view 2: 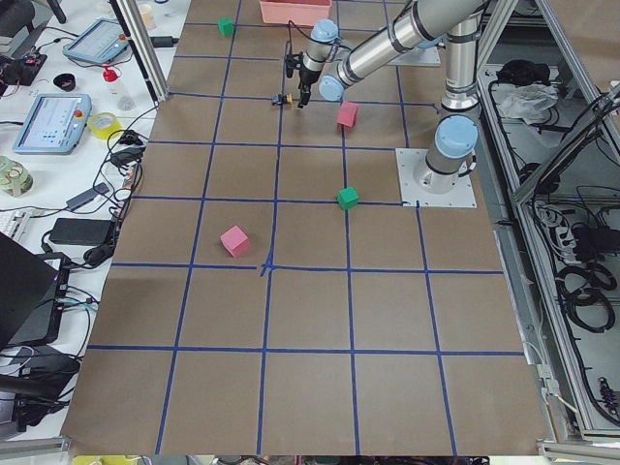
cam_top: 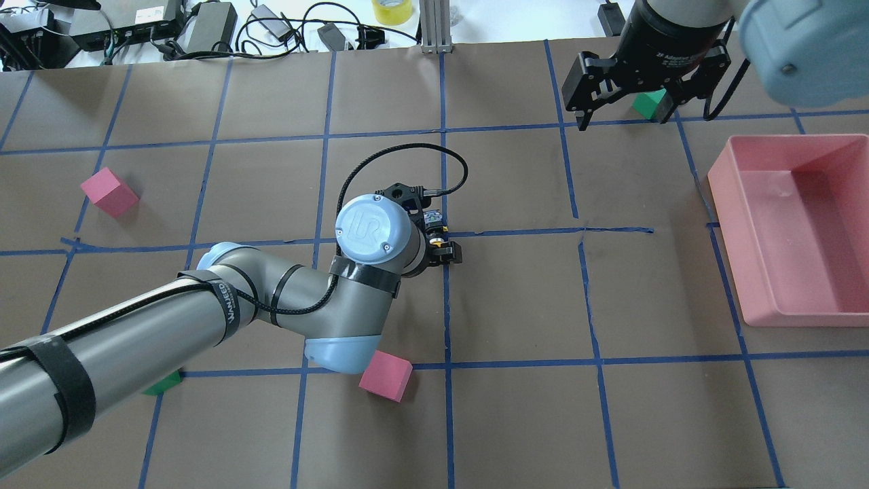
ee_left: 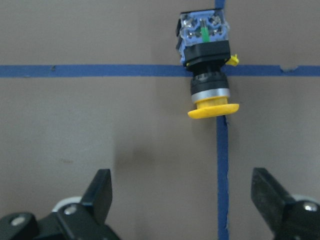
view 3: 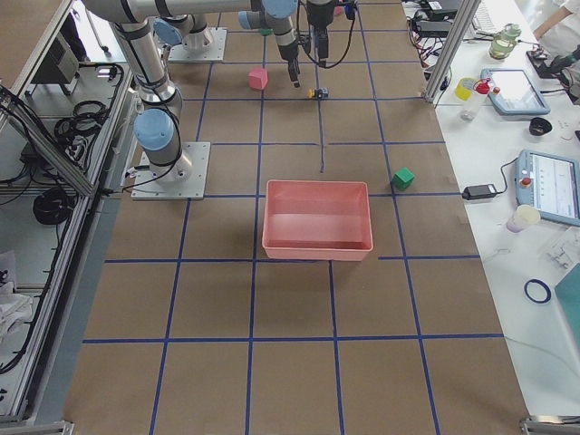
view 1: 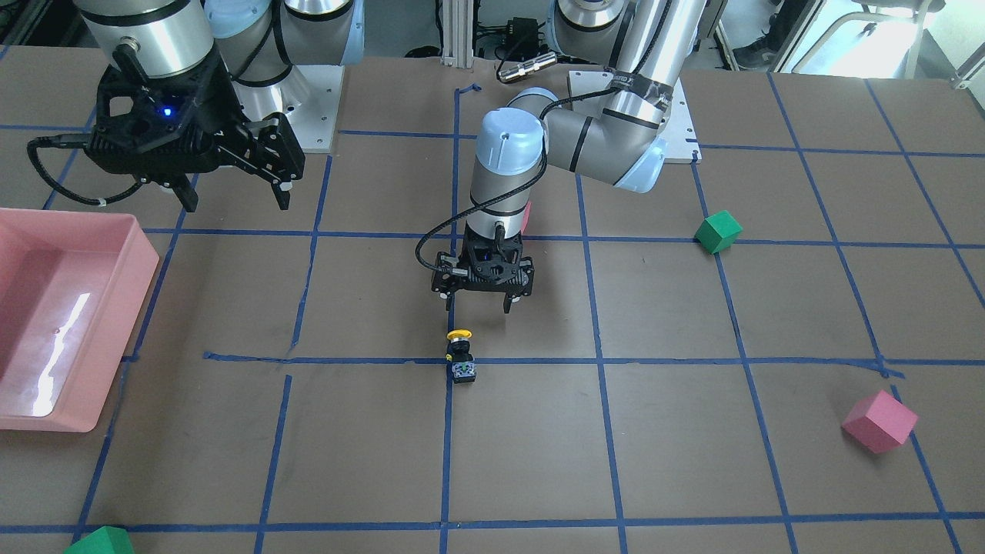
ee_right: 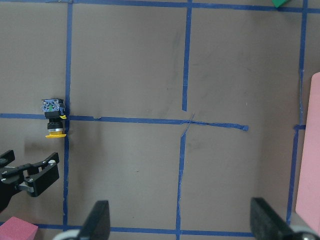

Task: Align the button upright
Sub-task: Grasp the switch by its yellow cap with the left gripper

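Note:
The button (view 1: 461,358) lies on its side on a blue tape crossing, with its yellow cap toward the robot and its blue-and-black base away from it. It also shows in the left wrist view (ee_left: 207,65) and the right wrist view (ee_right: 53,117). In the overhead view the button (cam_top: 435,227) is partly hidden by the left wrist. My left gripper (view 1: 477,306) is open and empty, just above the table and a little short of the cap, with its fingers (ee_left: 100,192) spread wide. My right gripper (view 1: 236,201) is open and empty, held high near the pink tray.
A pink tray (view 1: 145,258) stands on the robot's right side. Green cubes (view 1: 718,231) (view 1: 100,542) and a pink cube (view 1: 879,421) lie apart from the button. Another pink cube (cam_top: 385,375) sits close under the left arm's elbow.

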{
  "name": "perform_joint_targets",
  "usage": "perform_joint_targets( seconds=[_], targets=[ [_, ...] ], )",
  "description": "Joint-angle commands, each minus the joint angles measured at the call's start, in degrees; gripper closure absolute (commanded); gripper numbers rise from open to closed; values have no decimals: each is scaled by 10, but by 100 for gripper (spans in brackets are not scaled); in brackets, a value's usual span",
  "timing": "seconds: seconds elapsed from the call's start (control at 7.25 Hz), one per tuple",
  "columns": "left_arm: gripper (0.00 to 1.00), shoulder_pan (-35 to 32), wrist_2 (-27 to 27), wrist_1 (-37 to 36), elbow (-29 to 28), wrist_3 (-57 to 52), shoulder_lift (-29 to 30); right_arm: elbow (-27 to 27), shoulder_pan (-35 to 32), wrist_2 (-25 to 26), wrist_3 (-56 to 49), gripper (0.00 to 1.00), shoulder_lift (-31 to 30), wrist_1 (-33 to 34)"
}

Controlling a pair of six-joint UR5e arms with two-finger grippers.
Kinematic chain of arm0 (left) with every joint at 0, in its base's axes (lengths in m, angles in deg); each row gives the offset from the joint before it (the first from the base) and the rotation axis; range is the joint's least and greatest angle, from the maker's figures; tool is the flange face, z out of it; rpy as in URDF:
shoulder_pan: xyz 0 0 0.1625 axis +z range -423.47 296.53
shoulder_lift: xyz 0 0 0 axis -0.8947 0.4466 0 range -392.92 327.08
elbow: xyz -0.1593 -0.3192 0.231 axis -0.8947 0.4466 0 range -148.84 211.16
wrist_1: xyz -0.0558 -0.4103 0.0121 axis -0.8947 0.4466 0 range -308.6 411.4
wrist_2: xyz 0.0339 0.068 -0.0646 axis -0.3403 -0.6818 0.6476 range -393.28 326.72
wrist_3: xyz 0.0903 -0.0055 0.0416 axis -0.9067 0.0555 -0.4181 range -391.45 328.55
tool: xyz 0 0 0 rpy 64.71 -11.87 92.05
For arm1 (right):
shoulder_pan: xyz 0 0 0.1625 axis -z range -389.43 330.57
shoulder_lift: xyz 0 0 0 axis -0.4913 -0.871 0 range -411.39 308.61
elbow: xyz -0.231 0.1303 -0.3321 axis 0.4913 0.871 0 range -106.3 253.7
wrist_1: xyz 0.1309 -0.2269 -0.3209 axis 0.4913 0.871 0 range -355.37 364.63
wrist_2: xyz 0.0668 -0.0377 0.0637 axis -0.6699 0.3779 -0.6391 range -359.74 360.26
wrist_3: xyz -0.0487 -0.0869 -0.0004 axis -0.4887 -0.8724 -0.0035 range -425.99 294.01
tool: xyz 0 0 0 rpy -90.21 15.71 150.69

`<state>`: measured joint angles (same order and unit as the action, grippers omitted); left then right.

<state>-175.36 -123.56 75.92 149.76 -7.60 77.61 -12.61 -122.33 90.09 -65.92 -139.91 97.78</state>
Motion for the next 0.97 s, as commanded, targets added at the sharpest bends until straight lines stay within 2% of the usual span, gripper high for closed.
perform_joint_targets(
  seconds=[0.0,0.41,0.55,0.69,0.83],
  targets=[
    [0,0,2,0,-32,2,27,-2,0,0,0,0,-1,0],
    [0,0,-3,0,-56,2,61,-3,0,0,0,0,-1,0],
    [11,0,3,0,-64,2,68,-3,0,0,0,0,-1,0],
    [17,0,4,3,-71,3,74,-3,0,0,0,0,-1,0],
    [15,0,3,4,-71,3,79,-3,0,0,0,0,0,-1]
  ],
)
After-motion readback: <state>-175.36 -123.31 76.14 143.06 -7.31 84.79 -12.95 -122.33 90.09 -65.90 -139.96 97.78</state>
